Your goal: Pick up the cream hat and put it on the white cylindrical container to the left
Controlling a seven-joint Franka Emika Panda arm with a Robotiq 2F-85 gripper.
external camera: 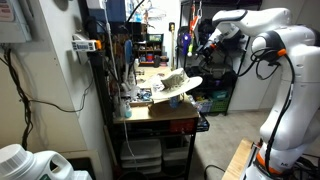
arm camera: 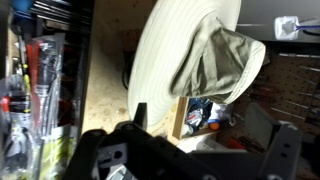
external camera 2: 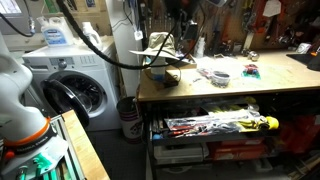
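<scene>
Exterior view, arm: the white arm [external camera: 275, 60] stands beside the workbench [external camera: 170, 110] and reaches over its top.
Exterior view, gripper: the gripper [external camera: 200, 62] hangs above the workbench, open and not holding the cream hat [external camera: 180, 83].
Exterior view, hat: tilted and resting on a container at the end of the workbench nearest the washing machine.
Exterior view, hat: the cream hat [external camera 2: 165, 52] shows as a pale shape above the end of the workbench [external camera 2: 250, 88] nearest the washing machine [external camera 2: 78, 90].
Exterior view, gripper: lost against dark clutter above the workbench, so the grip cannot be judged here.
Wrist view, hat: the cream hat [arm camera: 165, 60] fills the upper centre, tilted above the workbench top, its crown crumpled.
Wrist view, gripper: the gripper [arm camera: 195, 150] lies dark along the bottom edge. The brim's lower edge lies beyond its open fingers, clear of them.
</scene>
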